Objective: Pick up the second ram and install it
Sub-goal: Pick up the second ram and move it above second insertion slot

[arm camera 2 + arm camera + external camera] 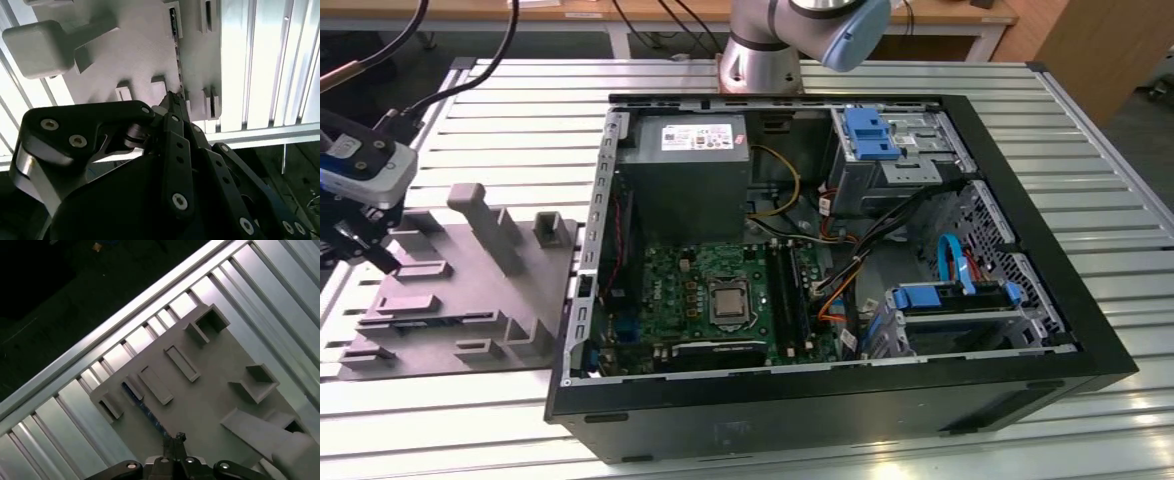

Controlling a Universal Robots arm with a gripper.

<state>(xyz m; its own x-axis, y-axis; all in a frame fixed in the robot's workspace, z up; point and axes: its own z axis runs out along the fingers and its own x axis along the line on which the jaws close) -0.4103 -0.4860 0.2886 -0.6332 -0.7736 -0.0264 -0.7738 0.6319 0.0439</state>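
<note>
The gripper [175, 437] hangs over the gray fixture [215, 390]. The second ram [145, 410] stands on edge in the fixture's slot and runs away from directly under the gripper's tip. The hand has not closed on it. A good pick likely needs a square grip across the thin board and a straight lift, without twisting it against the slot walls.

Grey fixture blocks [156, 385] close beside the second ram [147, 412]

second ram [145, 410] end behind gripper [175, 438], arm [781, 45] cropped
</note>
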